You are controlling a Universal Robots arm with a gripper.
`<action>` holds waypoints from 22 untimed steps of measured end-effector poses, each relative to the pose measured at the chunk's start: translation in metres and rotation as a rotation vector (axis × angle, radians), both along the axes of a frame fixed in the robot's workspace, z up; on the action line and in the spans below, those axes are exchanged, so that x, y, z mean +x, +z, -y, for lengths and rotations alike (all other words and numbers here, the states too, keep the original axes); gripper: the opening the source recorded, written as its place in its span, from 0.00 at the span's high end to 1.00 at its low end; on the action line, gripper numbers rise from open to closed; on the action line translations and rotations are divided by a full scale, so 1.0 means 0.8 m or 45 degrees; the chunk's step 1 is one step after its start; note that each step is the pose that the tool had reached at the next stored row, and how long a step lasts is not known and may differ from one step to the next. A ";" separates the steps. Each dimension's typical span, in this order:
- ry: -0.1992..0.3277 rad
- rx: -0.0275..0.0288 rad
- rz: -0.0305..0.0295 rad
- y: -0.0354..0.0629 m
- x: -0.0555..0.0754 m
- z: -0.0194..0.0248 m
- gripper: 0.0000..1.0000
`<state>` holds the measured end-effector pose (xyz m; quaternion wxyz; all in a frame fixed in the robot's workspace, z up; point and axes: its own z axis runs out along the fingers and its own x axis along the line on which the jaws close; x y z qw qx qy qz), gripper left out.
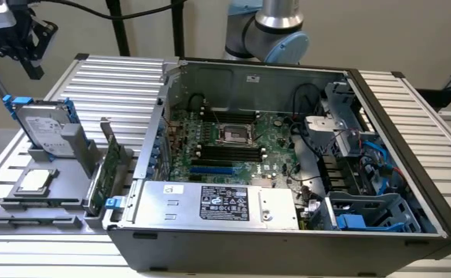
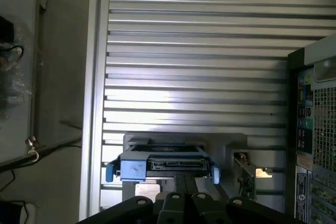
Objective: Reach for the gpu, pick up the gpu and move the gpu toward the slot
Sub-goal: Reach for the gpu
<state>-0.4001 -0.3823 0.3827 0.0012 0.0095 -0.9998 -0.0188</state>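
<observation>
While well apart from the gpu [image 1: 103,169], pincer [image 2: 185,203] empty, tips together.

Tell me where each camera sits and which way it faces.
Exterior view: set apart, high, looking down into the open case; the arm and gripper show.
Wrist view: on the wrist, looking down at the hard drive and table; the gripper shows.
Both share the hard drive, gpu, case and table.

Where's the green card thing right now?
On the exterior view's left, the gpu stands upright between the hard drive and the computer case.
</observation>
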 end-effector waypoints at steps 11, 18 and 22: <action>0.000 -0.0070 -0.0004 -0.002 0.027 0.0334 0.89; 0.000 -0.0088 -0.0004 -0.006 0.046 0.0523 0.89; 0.000 -0.0087 -0.0003 -0.010 0.059 0.0632 0.89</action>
